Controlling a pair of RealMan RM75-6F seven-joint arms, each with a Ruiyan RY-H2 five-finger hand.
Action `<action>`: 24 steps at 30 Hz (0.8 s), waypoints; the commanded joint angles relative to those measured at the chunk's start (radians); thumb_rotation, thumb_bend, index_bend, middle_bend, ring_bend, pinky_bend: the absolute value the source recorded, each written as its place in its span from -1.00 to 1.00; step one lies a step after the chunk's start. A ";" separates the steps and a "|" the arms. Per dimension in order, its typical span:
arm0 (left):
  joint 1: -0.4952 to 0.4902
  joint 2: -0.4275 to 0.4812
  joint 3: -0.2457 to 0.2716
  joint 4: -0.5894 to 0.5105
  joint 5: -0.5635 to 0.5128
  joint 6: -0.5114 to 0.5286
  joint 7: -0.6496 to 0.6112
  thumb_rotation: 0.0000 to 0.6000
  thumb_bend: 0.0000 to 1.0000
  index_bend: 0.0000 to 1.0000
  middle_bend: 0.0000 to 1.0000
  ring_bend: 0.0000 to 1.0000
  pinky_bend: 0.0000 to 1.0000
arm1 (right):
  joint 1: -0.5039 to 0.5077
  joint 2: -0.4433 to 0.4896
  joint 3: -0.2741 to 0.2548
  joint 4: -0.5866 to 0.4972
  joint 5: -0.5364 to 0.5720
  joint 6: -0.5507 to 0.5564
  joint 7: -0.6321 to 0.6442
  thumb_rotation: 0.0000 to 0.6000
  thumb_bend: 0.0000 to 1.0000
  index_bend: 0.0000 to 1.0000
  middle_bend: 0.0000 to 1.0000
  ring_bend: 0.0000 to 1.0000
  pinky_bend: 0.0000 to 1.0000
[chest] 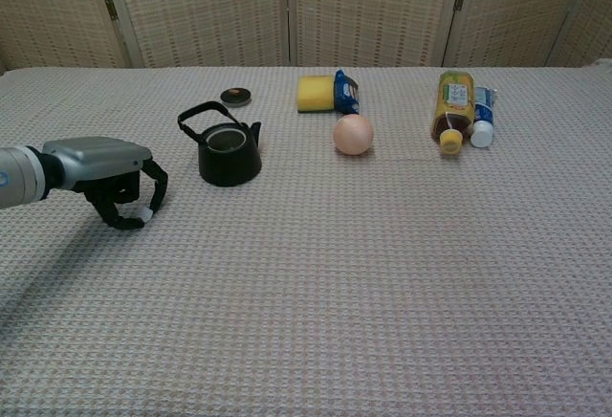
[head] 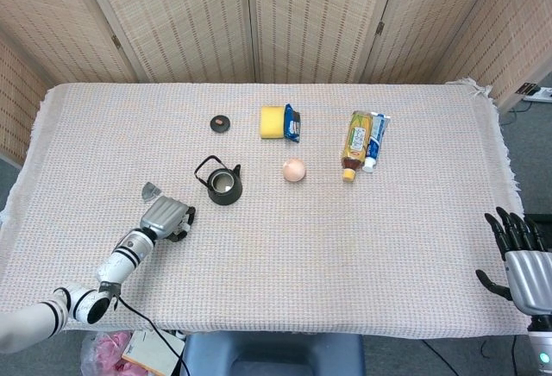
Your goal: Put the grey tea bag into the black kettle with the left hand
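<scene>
Left of the black kettle [head: 223,184] and a little nearer the robot, the left hand [head: 166,218] hangs low over the woven tablecloth [head: 345,247] with its dark fingers [chest: 153,180] curled downward. In the chest view a small pale patch shows between those fingertips; it may be the tea bag's tag, and the hand is holding it pinched there. Just beyond the hand, farther left of the kettle, the grey tea bag [head: 151,191] lies on the cloth, close to the hand's knuckles; whether they touch is not clear.

The kettle stands upright with its mouth uncovered and its handle [chest: 196,116] raised toward the left. Behind the kettle, well apart from it, its small round black lid [head: 220,122] rests flat on the cloth. Right of the kettle and farther back sits a yellow sponge [head: 272,122], with a blue packet [head: 293,123] touching its right side. Right of the kettle at about its own depth lies a peach-coloured ball [head: 294,170]. Farther right of the kettle, a tea bottle [head: 355,143] with a yellow cap lies on its side, and a blue-and-white tube [head: 375,141] lies just beside it. Far right of the kettle, off the table's near corner, the right hand [head: 520,260] hovers with its fingers spread, holding nothing.
</scene>
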 commanded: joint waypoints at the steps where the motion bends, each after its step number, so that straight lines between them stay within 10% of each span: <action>1: 0.001 -0.003 0.001 0.005 0.005 0.005 -0.008 1.00 -0.28 0.10 1.00 1.00 1.00 | 0.002 -0.001 0.000 0.000 0.001 -0.003 -0.002 1.00 -0.72 -1.00 -1.00 -1.00 -1.00; 24: 0.005 -0.022 0.010 0.073 0.039 0.018 -0.091 1.00 -0.27 0.26 1.00 1.00 1.00 | 0.011 -0.007 0.000 -0.002 0.011 -0.017 -0.022 1.00 -0.72 -1.00 -1.00 -1.00 -1.00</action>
